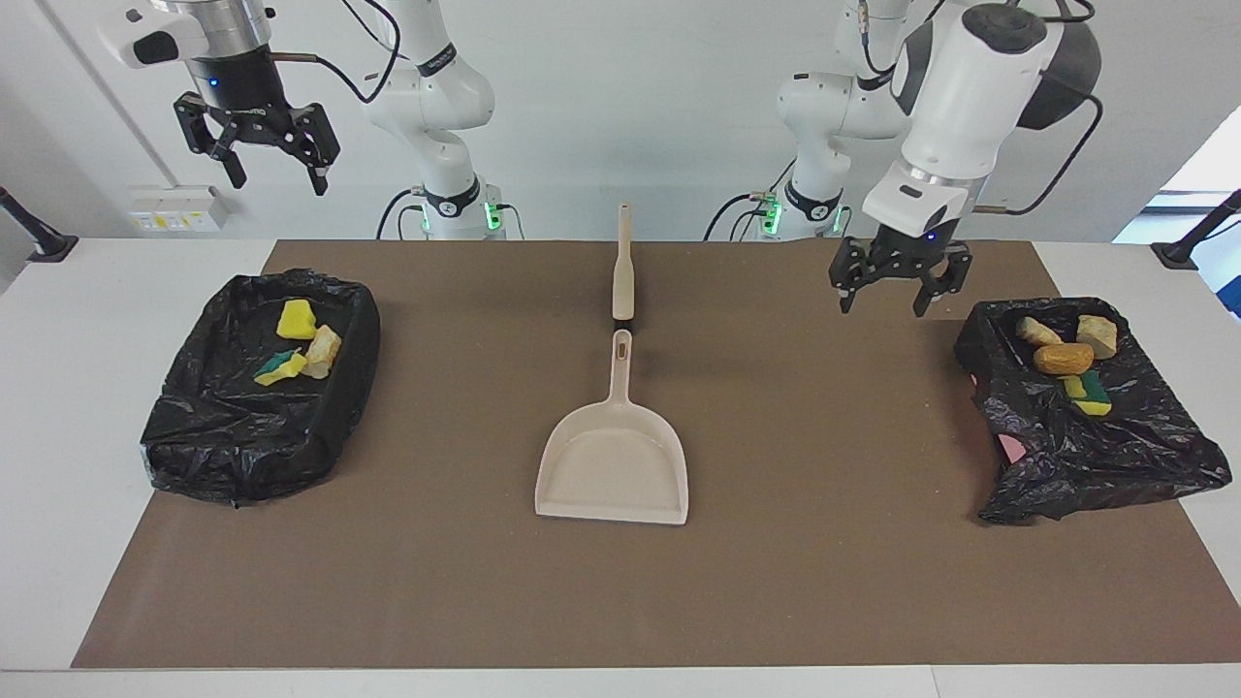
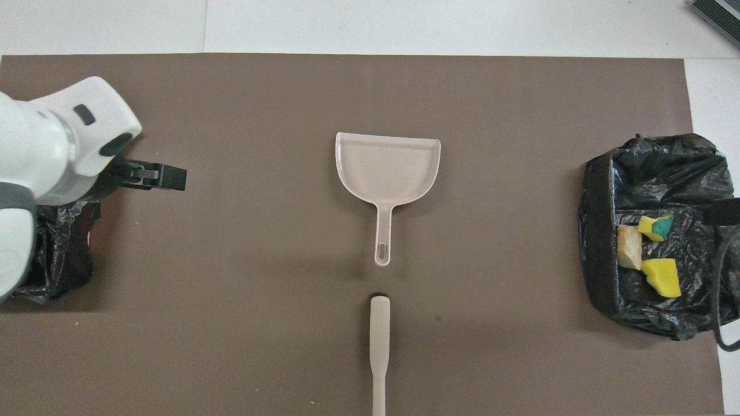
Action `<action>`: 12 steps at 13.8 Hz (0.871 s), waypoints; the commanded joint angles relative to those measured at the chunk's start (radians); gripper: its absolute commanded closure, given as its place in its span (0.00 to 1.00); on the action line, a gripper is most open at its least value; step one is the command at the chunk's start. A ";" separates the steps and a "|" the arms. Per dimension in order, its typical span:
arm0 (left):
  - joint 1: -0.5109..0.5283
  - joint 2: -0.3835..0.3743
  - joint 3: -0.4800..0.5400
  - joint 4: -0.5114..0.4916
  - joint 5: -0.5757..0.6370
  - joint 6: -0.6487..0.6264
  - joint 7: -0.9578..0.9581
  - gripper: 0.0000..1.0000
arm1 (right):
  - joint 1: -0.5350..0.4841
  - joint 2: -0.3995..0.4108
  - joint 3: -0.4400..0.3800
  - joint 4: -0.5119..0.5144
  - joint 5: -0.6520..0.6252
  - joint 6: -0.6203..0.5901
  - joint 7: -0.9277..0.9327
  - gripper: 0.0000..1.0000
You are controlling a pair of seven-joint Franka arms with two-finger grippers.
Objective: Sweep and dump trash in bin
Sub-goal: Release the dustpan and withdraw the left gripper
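I see the dustpan lying empty mid-mat; my left gripper hangs spread beside the bin holding trash; the right gripper waits raised, spread

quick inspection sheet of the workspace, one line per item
surface: brown mat on white table.
job's things: dustpan empty at mat centre; brush nearer the robots, in line with its handle; sponge chunks in two black-lined bins, one at each end.
clutter: nothing seen.
grippers: left gripper open, raised beside its end's bin; right gripper open, raised, waiting.
cables: along both arms.
surroundings: white wall, socket strip.
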 commanded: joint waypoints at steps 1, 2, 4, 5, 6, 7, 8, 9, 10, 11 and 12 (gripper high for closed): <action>0.052 0.006 -0.007 0.144 -0.002 -0.166 0.086 0.00 | -0.007 -0.008 0.000 0.005 0.017 -0.019 -0.017 0.00; 0.056 0.005 -0.007 0.154 -0.003 -0.196 0.091 0.00 | -0.007 -0.008 0.000 0.003 0.017 -0.018 -0.017 0.00; 0.060 0.005 -0.007 0.157 -0.040 -0.221 0.089 0.00 | -0.007 -0.008 0.000 0.005 0.017 -0.018 -0.017 0.00; 0.061 0.006 -0.006 0.165 -0.072 -0.236 0.088 0.00 | -0.007 -0.008 0.000 0.003 0.017 -0.018 -0.017 0.00; 0.064 0.005 0.008 0.168 -0.077 -0.237 0.088 0.00 | -0.007 -0.008 0.000 0.003 0.017 -0.018 -0.017 0.00; 0.066 -0.017 0.013 0.162 -0.073 -0.240 0.088 0.00 | -0.007 -0.008 0.000 0.003 0.017 -0.018 -0.017 0.00; 0.076 -0.029 0.013 0.148 -0.073 -0.240 0.089 0.00 | -0.007 -0.008 0.000 0.003 0.017 -0.018 -0.017 0.00; 0.093 -0.029 0.016 0.146 -0.080 -0.241 0.088 0.00 | -0.007 -0.008 0.000 0.005 0.017 -0.018 -0.017 0.00; 0.098 -0.029 0.013 0.146 -0.080 -0.238 0.088 0.00 | -0.007 -0.008 0.000 0.003 0.017 -0.018 -0.017 0.00; 0.099 -0.029 0.013 0.145 -0.073 -0.240 0.089 0.00 | -0.007 -0.008 0.000 0.003 0.017 -0.018 -0.017 0.00; 0.099 -0.029 0.016 0.146 -0.066 -0.240 0.089 0.00 | -0.007 -0.008 0.000 0.003 0.017 -0.018 -0.017 0.00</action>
